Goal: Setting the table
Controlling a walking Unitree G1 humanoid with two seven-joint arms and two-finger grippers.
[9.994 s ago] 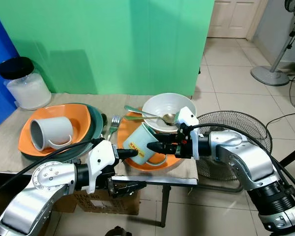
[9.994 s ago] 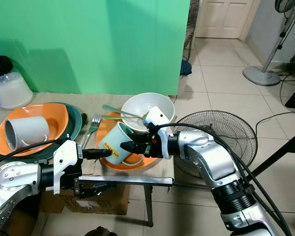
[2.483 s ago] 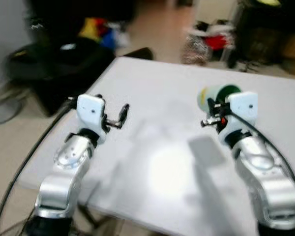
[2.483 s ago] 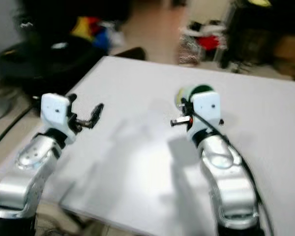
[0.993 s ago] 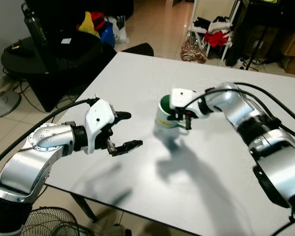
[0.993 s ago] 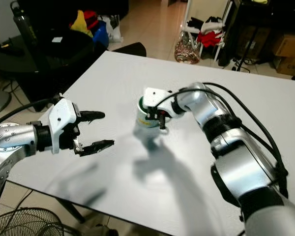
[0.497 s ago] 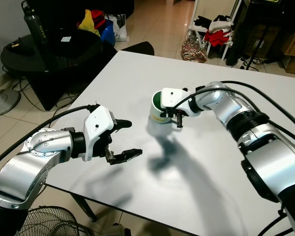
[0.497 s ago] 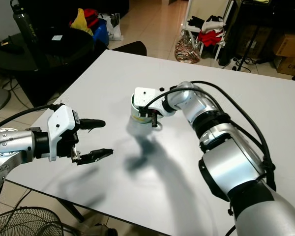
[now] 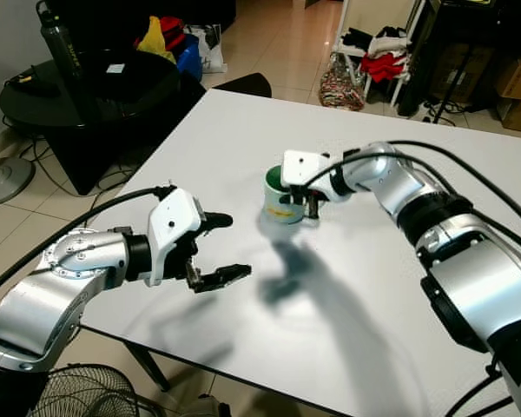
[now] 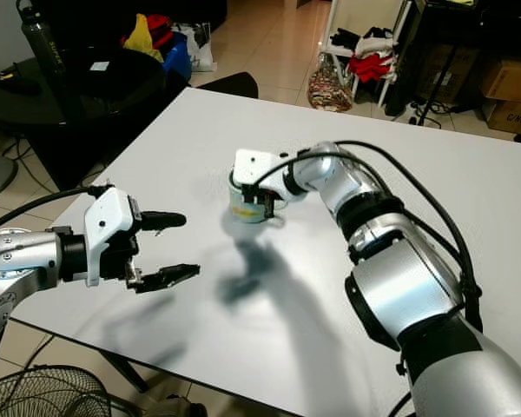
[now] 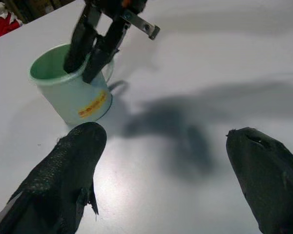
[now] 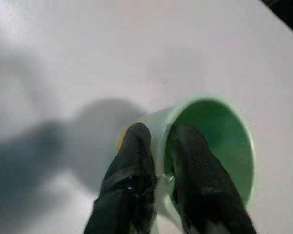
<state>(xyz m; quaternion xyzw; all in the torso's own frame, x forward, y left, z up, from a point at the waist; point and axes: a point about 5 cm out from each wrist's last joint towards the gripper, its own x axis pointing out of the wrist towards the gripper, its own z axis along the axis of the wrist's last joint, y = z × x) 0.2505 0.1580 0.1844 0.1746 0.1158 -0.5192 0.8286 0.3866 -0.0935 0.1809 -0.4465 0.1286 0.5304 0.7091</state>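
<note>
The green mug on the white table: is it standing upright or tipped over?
Upright. The green mug stands with its open mouth up on the white table, the right gripper pinching its rim.

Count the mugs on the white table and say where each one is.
1. The green mug stands upright near the middle of the white table, its rim pinched by the right end effector. The left end effector hovers open nearby.

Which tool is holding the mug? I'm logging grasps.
The right tool: its fingers pinch the green mug's rim, one inside, one outside. The left tool hangs open above the table, apart from the mug.
</note>
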